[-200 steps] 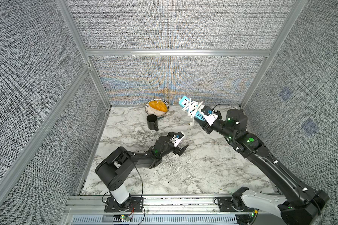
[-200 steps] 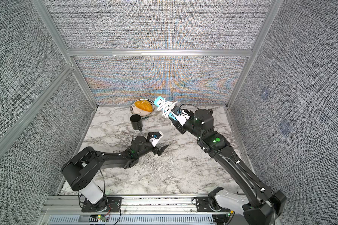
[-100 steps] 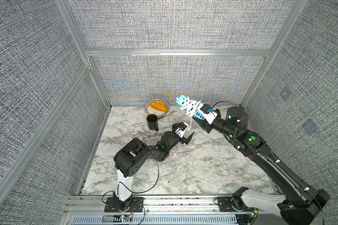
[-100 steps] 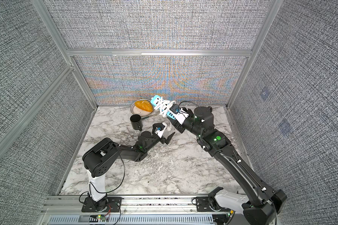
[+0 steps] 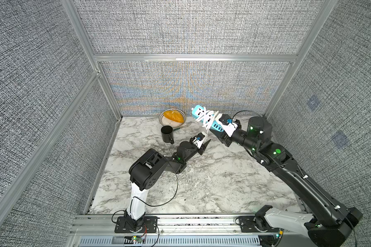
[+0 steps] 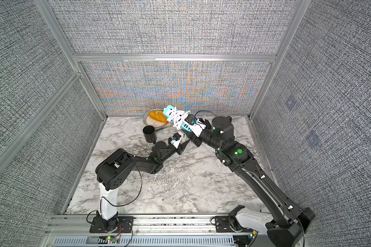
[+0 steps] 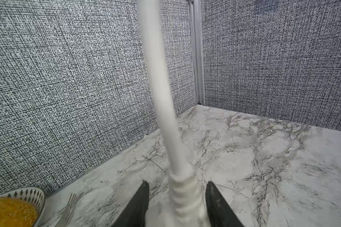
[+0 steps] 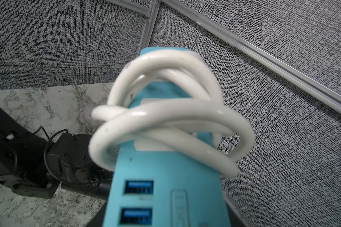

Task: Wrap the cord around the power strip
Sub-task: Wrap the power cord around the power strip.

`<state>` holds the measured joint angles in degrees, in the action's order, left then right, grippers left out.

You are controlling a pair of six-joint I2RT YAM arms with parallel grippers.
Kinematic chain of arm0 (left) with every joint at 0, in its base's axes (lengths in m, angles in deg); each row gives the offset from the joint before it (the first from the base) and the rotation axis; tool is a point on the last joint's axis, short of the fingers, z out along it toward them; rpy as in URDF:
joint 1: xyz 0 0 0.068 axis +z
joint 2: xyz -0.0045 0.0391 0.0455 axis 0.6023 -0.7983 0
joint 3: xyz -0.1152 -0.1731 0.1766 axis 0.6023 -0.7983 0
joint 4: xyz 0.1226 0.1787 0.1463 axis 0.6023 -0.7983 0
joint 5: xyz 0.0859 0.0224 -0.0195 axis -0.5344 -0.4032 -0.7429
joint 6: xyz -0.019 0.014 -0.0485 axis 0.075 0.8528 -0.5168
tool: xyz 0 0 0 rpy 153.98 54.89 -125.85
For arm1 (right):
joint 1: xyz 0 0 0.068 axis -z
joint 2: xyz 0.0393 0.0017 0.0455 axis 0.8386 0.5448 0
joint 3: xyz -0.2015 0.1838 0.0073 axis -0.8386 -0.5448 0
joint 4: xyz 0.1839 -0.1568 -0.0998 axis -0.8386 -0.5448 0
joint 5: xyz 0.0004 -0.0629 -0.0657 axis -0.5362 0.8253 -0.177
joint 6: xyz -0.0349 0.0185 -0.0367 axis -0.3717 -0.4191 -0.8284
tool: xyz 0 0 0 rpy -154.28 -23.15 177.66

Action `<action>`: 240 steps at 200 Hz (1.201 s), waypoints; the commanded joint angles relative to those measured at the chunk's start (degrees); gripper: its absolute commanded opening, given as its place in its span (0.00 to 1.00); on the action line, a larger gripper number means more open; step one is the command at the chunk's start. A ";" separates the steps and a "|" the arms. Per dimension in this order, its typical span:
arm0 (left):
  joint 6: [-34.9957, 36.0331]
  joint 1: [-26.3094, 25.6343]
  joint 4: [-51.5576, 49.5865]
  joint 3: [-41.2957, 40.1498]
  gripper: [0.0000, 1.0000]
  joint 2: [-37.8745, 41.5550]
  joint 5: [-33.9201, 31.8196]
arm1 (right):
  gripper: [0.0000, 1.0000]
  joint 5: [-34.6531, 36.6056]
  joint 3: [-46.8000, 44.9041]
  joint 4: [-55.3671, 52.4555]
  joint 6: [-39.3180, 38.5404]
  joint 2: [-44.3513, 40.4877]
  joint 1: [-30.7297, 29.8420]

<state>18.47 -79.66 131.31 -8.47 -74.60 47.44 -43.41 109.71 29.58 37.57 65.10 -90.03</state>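
White cord (image 8: 165,121): several loose crossed loops round light-blue power strip (image 8: 165,186) | right tool (image 5: 220,128): clamped on strip's USB end, strip jutting ahead | left tool (image 7: 177,196): jaws apart, straddling the cord's free tail | I judge: mostly wrapped, tail left.

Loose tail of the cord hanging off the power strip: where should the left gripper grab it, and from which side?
Grip the cord at its ribbed collar: thicker, probably stiffer than the smooth run above, so less likely to slip. Bring the left gripper up from below, a finger on each side, since the tail hangs down from the power strip.
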 commanded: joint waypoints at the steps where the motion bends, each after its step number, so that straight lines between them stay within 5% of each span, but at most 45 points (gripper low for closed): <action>1: 0.09 0.27 0.00 -0.15 0.47 0.25 1.88 | 0.00 0.65 0.51 4.65 0.21 -0.20 -0.17; 48: 0.84 0.53 -0.50 -2.29 0.37 2.23 4.16 | 0.00 3.09 -0.31 5.48 0.38 0.12 -0.16; 101: 5.79 0.53 -11.92 -8.03 0.24 13.94 7.08 | 0.00 8.64 -3.76 8.69 1.66 -0.15 1.23; 142: 14.66 0.53 -33.97 -8.92 0.16 25.23 12.29 | 0.00 10.28 -5.38 8.63 3.91 1.49 6.12; 171: 19.63 0.53 -48.64 -7.77 0.12 34.45 9.96 | 0.00 10.81 -7.08 6.50 1.63 3.18 7.50; 240: 37.77 0.27 -86.74 10.24 0.06 43.25 11.37 | 0.00 10.10 -11.26 4.52 -1.35 6.70 6.71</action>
<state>47.93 -79.31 58.16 -2.85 -31.96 57.14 -34.66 99.27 33.50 38.38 71.37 -83.01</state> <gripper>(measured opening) 0.334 0.531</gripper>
